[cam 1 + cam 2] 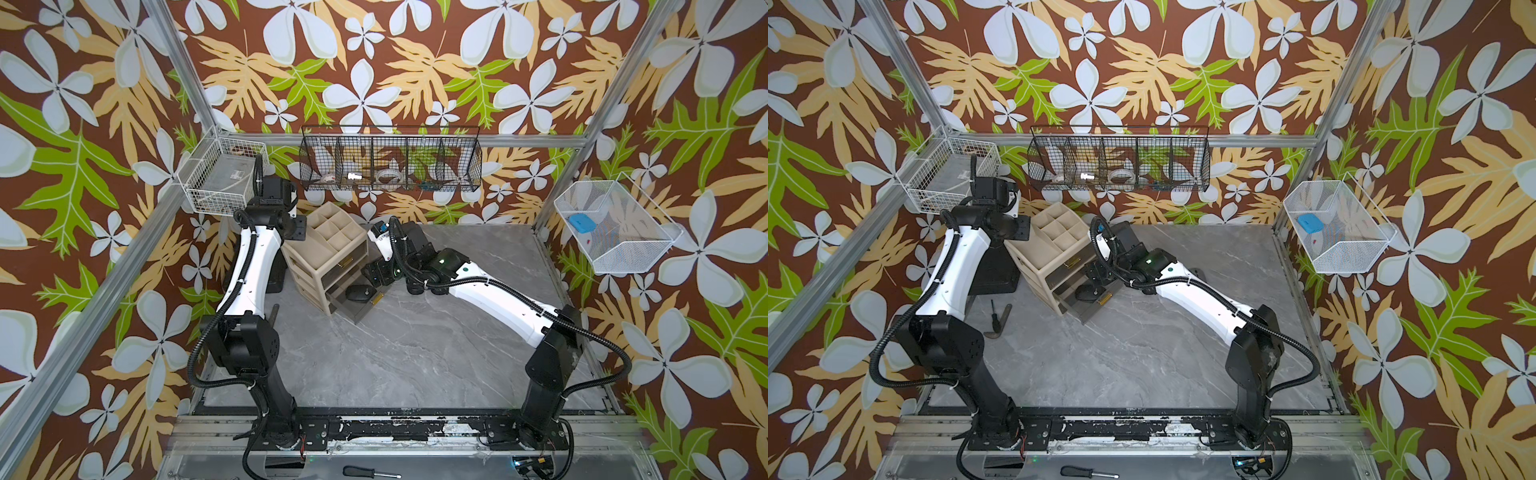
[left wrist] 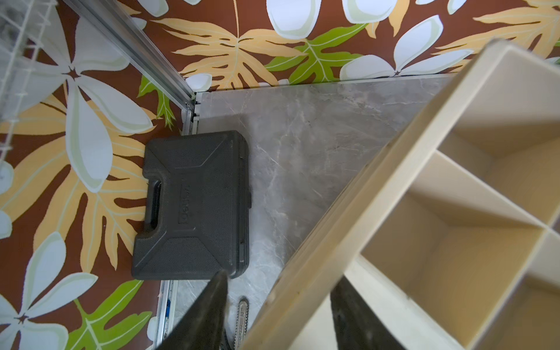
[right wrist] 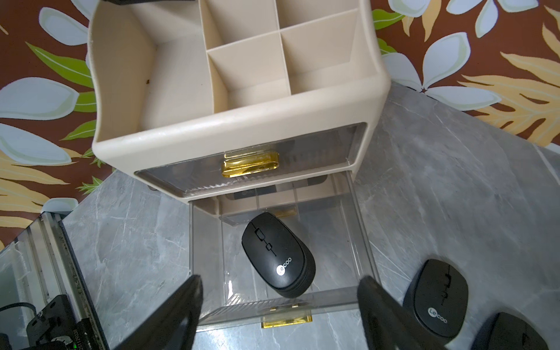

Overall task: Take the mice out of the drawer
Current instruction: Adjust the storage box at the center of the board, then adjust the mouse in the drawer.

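Hovering wide open, right gripper (image 3: 280, 278) frames black mouse (image 3: 277, 254) in drawer (image 3: 333, 248) between its jaws; left gripper (image 2: 281, 278) straddles organizer rim (image 2: 394, 169), grip unclear.

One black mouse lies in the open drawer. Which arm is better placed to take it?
Right. The right gripper hangs over the open drawer, jaws open, facing the black mouse. The left gripper straddles the organizer at its top rim, away from the drawer.

Drawer (image 3: 333, 300): open-topped, near half free from above | far half roofed by organizer (image 3: 236, 127) | black mouse (image 3: 277, 254) mid-floor, gaps at both side walls | second mouse (image 3: 436, 300) just outside | table (image 1: 415, 353) near centre free | case (image 2: 194, 206) blocks far-left corner
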Robot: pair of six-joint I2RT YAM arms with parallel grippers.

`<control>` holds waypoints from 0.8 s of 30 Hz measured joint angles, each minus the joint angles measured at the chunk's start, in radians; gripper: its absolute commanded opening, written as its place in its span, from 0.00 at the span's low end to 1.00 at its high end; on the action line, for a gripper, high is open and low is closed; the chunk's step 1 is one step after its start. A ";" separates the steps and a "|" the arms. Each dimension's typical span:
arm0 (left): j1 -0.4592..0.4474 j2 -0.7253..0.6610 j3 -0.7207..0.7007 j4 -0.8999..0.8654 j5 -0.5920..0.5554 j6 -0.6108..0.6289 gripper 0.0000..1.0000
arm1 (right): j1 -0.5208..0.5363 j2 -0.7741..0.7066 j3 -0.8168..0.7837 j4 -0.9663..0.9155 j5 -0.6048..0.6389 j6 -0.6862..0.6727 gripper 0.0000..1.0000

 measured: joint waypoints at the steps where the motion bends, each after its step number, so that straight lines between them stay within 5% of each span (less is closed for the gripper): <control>1: -0.001 0.003 0.005 -0.005 0.006 0.000 0.47 | 0.000 0.000 -0.002 -0.001 0.000 -0.001 0.83; 9: -0.003 -0.091 -0.091 -0.013 0.115 -0.030 0.24 | 0.000 -0.001 -0.010 -0.045 0.002 0.035 0.68; 24: -0.111 -0.332 -0.377 0.002 0.129 -0.159 0.10 | -0.012 0.021 -0.037 -0.196 0.076 0.349 0.39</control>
